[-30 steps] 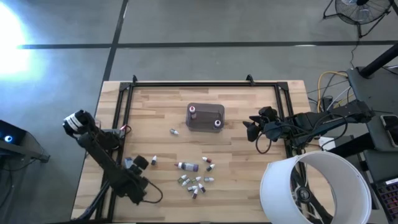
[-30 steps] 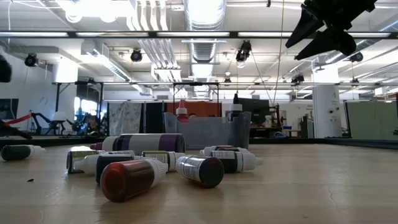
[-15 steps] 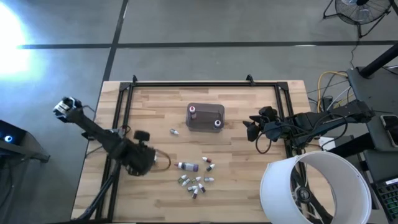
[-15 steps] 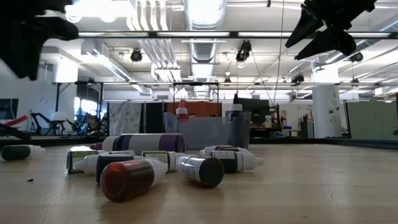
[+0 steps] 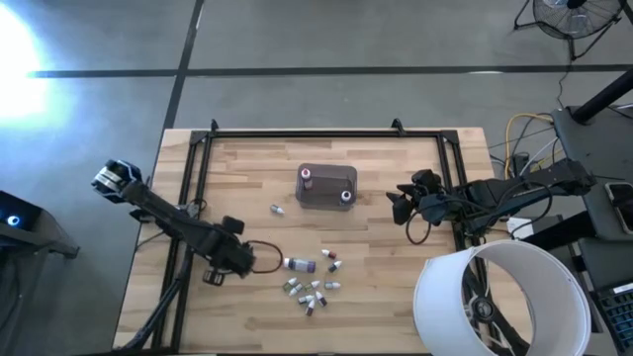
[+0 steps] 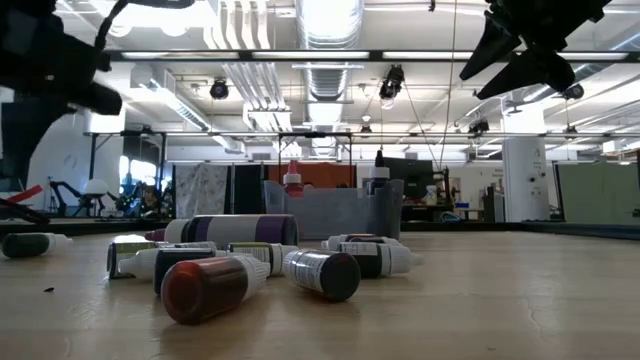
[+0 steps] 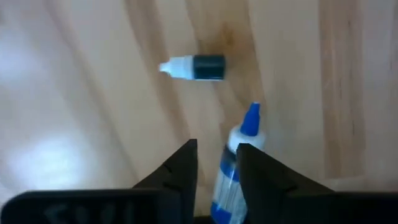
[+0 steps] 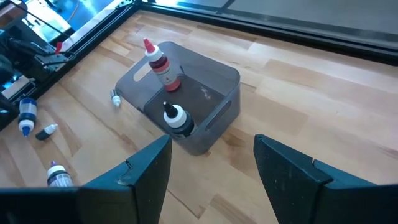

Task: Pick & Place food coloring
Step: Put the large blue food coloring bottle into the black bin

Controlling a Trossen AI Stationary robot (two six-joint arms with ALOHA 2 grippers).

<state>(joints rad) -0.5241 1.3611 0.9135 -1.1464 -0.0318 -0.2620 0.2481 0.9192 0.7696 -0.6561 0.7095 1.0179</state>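
The food coloring is a scatter of small dropper bottles (image 5: 312, 289) lying on their sides near the table's near edge. A longer purple one (image 5: 297, 264) lies beside them and a single one (image 5: 278, 210) lies farther off. My left gripper (image 7: 217, 149) hangs over the table left of the scatter (image 5: 235, 259), part open above a blue-capped bottle (image 8: 25, 115). A tiny white-capped dark bottle (image 7: 193, 66) lies on the wood below it. My right gripper (image 8: 211, 180) is open and hovers right of the grey tub (image 5: 401, 206). My left gripper holds nothing between its two fingers, coming from above and pointing down. The blue-capped bottle lies on the table. Its blue cap (image 7: 250, 118) points toward the tiny dark bottle.
The grey translucent tub (image 8: 211, 93) stands at the table's middle toward the far side. In it a red-capped bottle (image 8: 163, 68) and a white-capped dark bottle (image 8: 177, 121) stand upright. A black rail frame (image 5: 297, 133) runs along the table's far and side edges.
My left arm has swung away from the table's near left corner toward the middle, bringing its gripper closer to the scattered bottles, and now shows at the upper left of the low view.
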